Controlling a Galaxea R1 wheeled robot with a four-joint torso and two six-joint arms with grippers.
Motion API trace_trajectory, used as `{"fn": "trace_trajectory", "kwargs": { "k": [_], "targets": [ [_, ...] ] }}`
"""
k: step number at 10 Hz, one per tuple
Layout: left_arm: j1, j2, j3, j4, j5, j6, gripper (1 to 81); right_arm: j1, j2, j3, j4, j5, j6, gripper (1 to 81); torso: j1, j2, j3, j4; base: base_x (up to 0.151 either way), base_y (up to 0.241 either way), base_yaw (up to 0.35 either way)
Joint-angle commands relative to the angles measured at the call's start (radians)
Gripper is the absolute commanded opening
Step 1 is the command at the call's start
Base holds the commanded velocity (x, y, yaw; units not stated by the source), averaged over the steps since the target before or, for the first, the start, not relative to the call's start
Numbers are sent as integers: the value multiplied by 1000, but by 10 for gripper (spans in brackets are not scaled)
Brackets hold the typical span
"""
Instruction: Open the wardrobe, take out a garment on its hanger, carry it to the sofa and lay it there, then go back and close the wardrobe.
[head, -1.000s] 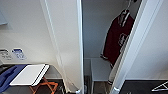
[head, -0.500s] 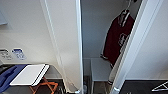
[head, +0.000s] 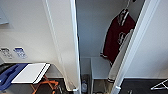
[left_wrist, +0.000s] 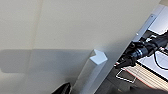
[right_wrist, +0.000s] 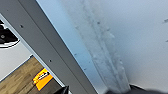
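- Plainly, the wardrobe stands open, both doors swung out toward the camera.
- The garment hangs inside it, toward the right door, its long axis vertical below the hanger, one white sleeve trailing down beside that door's edge.
- Judging by that offset, the right arm probably lies nearer the garment.
- Both grippers are released; the wrist views show wardrobe panels close up.

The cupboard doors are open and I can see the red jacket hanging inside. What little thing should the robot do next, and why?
Probably keep pushing the two doors wider open. Both doors of the wardrobe stand only partly open, and the red jacket hangs on its hanger, high inside on the right, with nothing holding it yet. It comes out by lifting the hook.
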Motion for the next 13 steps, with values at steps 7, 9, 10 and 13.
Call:
{"fn": "trace_trajectory", "kwargs": {
  "k": [7,9,10,13],
  "targets": [
    [-3,39,231,-21,73,-17,811,-13,20,184,-57,92,34,811,0,0,0,0,0,0,0],
    [10,15,257,-20,65,-14,811,-22,-3,219,-74,92,34,811,0,0,0,0,0,0,0],
    [13,12,266,-20,65,-14,811,-30,-8,232,-81,92,34,811,0,0,0,0,0,0,0],
    [20,3,273,-12,63,-14,811,-31,-20,235,-83,92,34,811,0,0,0,0,0,0,0]
  ]
}}
